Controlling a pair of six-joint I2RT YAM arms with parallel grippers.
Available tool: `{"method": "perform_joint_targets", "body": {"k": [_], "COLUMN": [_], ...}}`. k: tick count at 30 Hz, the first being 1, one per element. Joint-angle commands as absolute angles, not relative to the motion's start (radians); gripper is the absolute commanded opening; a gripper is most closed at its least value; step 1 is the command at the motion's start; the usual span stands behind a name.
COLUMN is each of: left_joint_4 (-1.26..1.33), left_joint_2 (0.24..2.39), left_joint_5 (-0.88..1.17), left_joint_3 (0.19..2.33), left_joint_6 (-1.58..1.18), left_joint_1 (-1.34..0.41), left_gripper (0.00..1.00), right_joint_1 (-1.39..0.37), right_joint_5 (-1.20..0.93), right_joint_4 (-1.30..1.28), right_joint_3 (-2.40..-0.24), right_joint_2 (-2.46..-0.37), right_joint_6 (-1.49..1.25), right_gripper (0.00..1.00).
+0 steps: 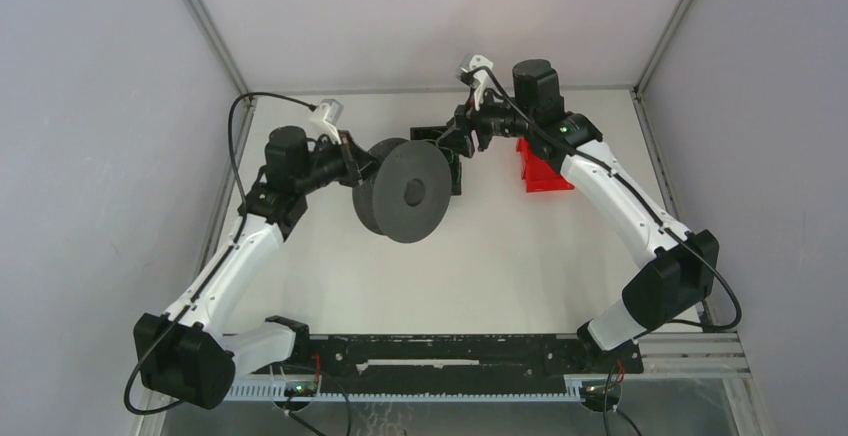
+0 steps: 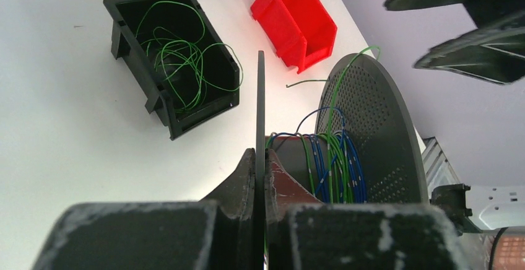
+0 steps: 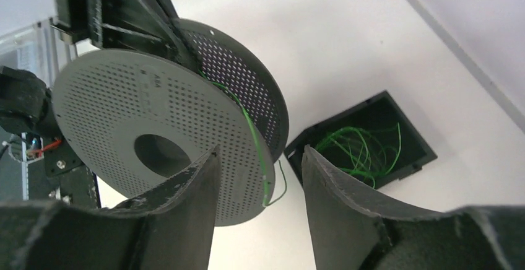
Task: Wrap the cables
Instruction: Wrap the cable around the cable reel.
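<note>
Lighting was bright, even and diffuse, from above. In the top view the spool [image 1: 405, 196] threw only a faint, soft shadow on the white table [image 1: 500, 276]. In the left wrist view we noted near-white glare beside the red bin [image 2: 294, 19], and the lower frame was blurred. In the right wrist view the right gripper [image 3: 260, 152] was out of focus, and the cables [image 3: 359, 146] were blurred too.

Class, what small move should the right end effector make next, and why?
Probably ease in and close on the green cable: its loose tail hangs off the spool rim ahead of the open right end effector, while the left end effector clamps the spool.
</note>
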State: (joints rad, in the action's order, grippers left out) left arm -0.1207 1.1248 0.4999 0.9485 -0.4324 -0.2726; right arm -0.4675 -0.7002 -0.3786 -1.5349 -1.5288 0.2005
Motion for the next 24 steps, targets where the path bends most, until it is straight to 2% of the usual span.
{"method": "perform_joint_targets", "body": {"k": [1, 10, 13, 17, 21, 24], "left_joint_4": [-0.06, -0.058, -0.057, -0.049, -0.023, -0.004], "left_joint_2": [1.073, 1.059, 1.055, 1.05, 1.045, 1.047], "left_joint_5": [0.499, 0.506, 0.506, 0.511, 0.53, 0.558], "left_joint_3": [0.948, 0.944, 0.942, 0.938, 0.933, 0.935], "left_joint_6": [-0.402, -0.397, -0.4, -0.42, -0.462, -0.486], "left_joint_1": [-0.295, -0.302, -0.302, -0.302, -0.299, -0.294], "left_gripper": [0.0, 0.0, 0.0, 0.0, 0.0, 0.0], "right_joint_1": [-0.474, -0.474, -0.467, -0.454, -0.43, -0.396], "right_joint_5": [-0.635, -0.635, -0.643, -0.665, -0.681, -0.728], "right_joint_4": [-0.468, -0.492, -0.475, -0.451, -0.4, -0.369], "right_joint_3": [-1.571, -1.533, -1.531, -1.522, -1.484, -1.463], "right_joint_2": [-1.538, -1.549, -1.559, -1.568, -1.568, -1.573], "right_joint_6": [0.284, 0.296, 0.277, 0.257, 0.207, 0.155], "right_gripper": [0.56, 0.4, 0.28, 0.08, 0.0, 0.0]}}
